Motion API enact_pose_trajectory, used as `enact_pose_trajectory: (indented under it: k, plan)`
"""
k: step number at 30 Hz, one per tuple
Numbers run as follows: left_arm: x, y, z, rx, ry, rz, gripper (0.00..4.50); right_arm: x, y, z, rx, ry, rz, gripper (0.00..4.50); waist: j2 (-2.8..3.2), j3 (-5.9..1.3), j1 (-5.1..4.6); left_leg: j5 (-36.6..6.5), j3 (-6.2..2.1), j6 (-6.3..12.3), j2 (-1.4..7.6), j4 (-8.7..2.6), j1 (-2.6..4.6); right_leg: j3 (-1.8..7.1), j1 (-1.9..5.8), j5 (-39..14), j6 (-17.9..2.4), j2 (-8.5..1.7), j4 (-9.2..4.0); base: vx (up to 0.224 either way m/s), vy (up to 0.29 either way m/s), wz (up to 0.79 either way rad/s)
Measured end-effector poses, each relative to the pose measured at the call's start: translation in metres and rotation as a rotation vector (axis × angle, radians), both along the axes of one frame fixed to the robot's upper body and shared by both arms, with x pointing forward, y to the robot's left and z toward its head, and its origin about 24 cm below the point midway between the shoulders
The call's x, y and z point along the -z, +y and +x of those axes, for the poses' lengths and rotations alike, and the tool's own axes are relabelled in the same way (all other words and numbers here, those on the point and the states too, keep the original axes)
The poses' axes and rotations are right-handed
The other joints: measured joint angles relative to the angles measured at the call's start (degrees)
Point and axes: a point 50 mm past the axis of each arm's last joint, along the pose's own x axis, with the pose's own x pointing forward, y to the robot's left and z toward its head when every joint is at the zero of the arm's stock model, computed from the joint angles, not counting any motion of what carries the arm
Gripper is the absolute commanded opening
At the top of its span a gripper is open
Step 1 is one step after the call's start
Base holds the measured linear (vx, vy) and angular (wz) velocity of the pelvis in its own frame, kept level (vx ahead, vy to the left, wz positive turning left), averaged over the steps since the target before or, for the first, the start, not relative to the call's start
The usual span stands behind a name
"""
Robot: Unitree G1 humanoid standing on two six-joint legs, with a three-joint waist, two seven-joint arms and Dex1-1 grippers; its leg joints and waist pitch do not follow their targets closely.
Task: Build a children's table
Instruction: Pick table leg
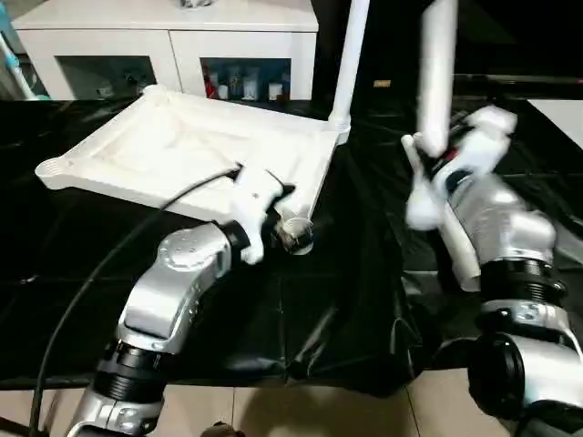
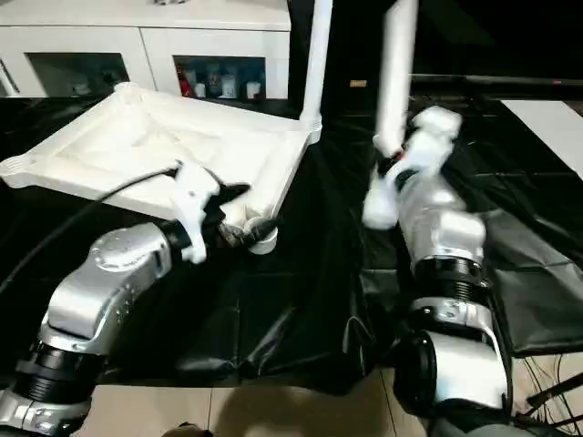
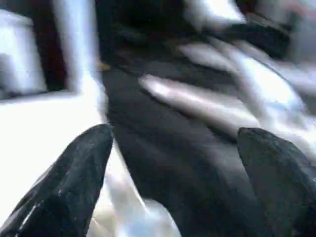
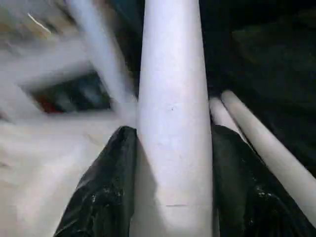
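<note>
table top (image 1: 182,150): white, upside down | one leg (image 1: 349,64) upright in corner socket

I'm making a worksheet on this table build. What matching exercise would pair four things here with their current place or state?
Things:
1. tabletop
2. fitted leg
3. held leg
4. left end effector

States:
A. open, next to the tabletop's near corner socket
B. upside down on the black sheet
C. upright in the far corner socket
D. gripped by the right end effector, raised over the sheet

Pairs: 1-B, 2-C, 3-D, 4-A
</note>
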Motion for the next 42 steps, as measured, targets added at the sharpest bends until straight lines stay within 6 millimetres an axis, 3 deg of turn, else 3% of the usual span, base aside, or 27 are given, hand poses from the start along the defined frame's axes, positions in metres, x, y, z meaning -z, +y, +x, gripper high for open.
enact_pose_trajectory:
  k: [3,5,8,10,13,17,24,29,30,35,36,42]
  plan:
    - [-0.023,-0.005,0.007,-0.03,-0.05,-0.103,4.5,-0.024,0.02,-0.008,-0.148,-0.155,-0.036,1.79,0.0,-0.02,-0.02,0.0,0.0,0.01,0.01,-0.03,0.07,-0.04,0.03,-0.01,0.0,0.02,0.01,0.0,0.0,0.0]
    - [-0.031,-0.004,0.011,-0.023,0.017,-0.246,4.5,-0.027,0.034,-0.018,-0.259,-0.223,-0.114,1.79,-0.03,-0.04,0.12,-0.01,-0.01,0.01,0.01,-0.04,0.08,-0.05,0.05,-0.03,-0.02,0.03,-0.01,0.0,0.0,0.0]
    - [-0.048,-0.003,0.012,0.066,0.087,-0.494,4.5,-0.007,0.059,-0.03,-0.42,-0.222,-0.238,1.79,-0.18,-0.04,0.27,0.0,0.0,0.02,-0.01,0.01,0.02,-0.04,0.05,-0.02,-0.03,0.01,-0.02,0.0,0.0,0.0]
    - [-0.054,-0.007,0.008,0.124,0.093,-0.543,4.5,0.008,0.07,-0.034,-0.48,-0.185,-0.285,1.79,-0.27,0.02,0.5,0.0,-0.01,0.04,0.0,0.09,-0.05,-0.04,0.04,-0.02,-0.03,-0.01,-0.02,0.0,0.0,0.0]
    - [-0.057,-0.011,0.007,0.149,0.112,-0.593,4.5,0.012,0.08,-0.039,-0.528,-0.212,-0.361,1.79,-0.43,0.09,0.89,0.0,-0.02,0.08,0.0,0.16,-0.12,-0.03,0.04,-0.01,-0.02,-0.02,-0.03,0.0,0.0,0.0]
    - [-0.057,-0.009,0.009,0.115,0.145,-0.644,4.5,0.013,0.087,-0.043,-0.531,-0.251,-0.436,1.78,-0.64,0.06,1.19,0.0,-0.07,0.08,-0.01,0.18,-0.12,-0.03,0.05,-0.01,0.0,-0.02,-0.04,0.0,0.0,0.0]
    - [-0.041,-0.015,0.023,-0.037,0.284,-0.637,4.5,0.019,0.117,-0.051,-0.566,-0.327,-0.645,1.78,-0.8,0.07,1.19,-0.01,-0.14,0.08,-0.01,0.17,-0.15,-0.06,0.05,-0.01,0.02,0.0,-0.06,0.0,0.0,0.0]
    - [-0.037,-0.004,0.027,-0.137,0.311,-0.666,4.5,0.033,0.111,-0.045,-0.457,-0.299,-0.846,1.78,-1.03,0.14,1.22,-0.01,-0.14,0.08,-0.02,0.18,-0.16,-0.06,0.05,0.01,0.04,0.0,-0.06,0.0,0.0,0.0]
    - [-0.037,-0.002,0.029,-0.169,0.324,-0.674,4.2,0.035,0.111,-0.043,-0.424,-0.298,-0.899,1.78,-1.11,0.18,1.22,0.0,-0.14,0.08,-0.01,0.19,-0.16,-0.05,0.05,0.02,0.07,0.0,-0.05,0.0,0.0,0.0]
    - [-0.036,0.015,0.036,-0.319,0.358,-0.752,4.0,0.04,0.109,-0.039,-0.315,-0.316,-1.049,1.78,-1.47,0.38,0.96,0.0,-0.15,0.07,-0.03,0.21,-0.17,-0.04,0.05,0.07,0.14,0.0,-0.06,0.0,0.0,0.0]
    - [-0.035,0.018,0.037,-0.334,0.365,-0.772,3.74,0.041,0.108,-0.039,-0.296,-0.323,-1.076,1.78,-1.53,0.41,0.91,0.0,-0.15,0.07,-0.03,0.21,-0.19,-0.04,0.05,0.07,0.15,0.0,-0.07,0.0,0.0,0.0]
    - [-0.035,0.019,0.036,-0.314,0.383,-0.827,3.25,0.04,0.119,-0.038,-0.297,-0.409,-1.161,1.78,-1.67,0.47,0.73,-0.01,-0.14,0.08,-0.03,0.26,-0.22,-0.04,0.04,0.08,0.16,0.0,-0.05,0.0,0.0,0.0]
